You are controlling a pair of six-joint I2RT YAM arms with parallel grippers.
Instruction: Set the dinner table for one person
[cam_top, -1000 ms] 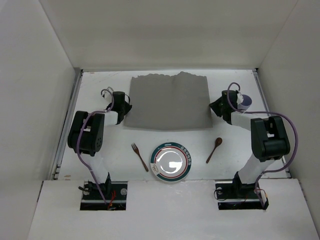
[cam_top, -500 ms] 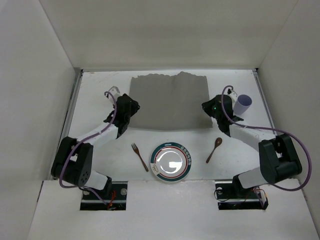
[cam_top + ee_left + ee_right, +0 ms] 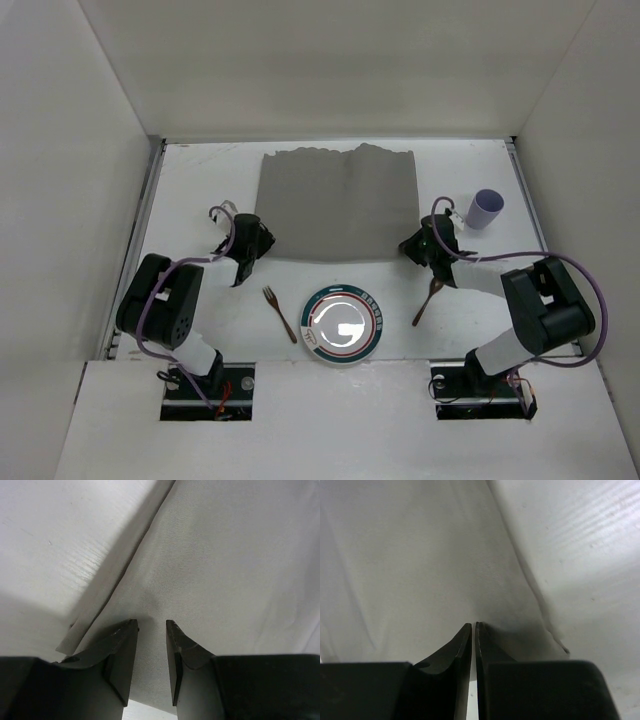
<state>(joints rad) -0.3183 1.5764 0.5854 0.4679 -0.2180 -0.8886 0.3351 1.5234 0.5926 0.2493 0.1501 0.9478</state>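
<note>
A grey cloth (image 3: 338, 205) lies flat at the back middle of the white dinner table (image 3: 195, 185). My left gripper (image 3: 254, 243) sits low at the cloth's near left corner. In the left wrist view its jaws (image 3: 151, 625) stand open, with the cloth (image 3: 220, 570) running under and between them. My right gripper (image 3: 418, 247) is at the near right corner. Its jaws (image 3: 473, 625) are pressed almost together on the cloth's (image 3: 420, 565) near edge, which puckers at the tips. A round plate (image 3: 343, 325) lies near the front, between a fork (image 3: 279, 312) and a spoon (image 3: 430, 298).
A pale purple cup (image 3: 487, 208) stands right of the cloth, just behind my right arm. The spoon's bowl lies close under my right wrist. White walls close in the table at the back and both sides, with metal rails (image 3: 143, 240) along the side edges.
Both grippers have shifted toward the front, to the cloth's near corners. The left jaws opened wider; the right jaws closed. The cloth, plate, fork and spoon lie as before.
</note>
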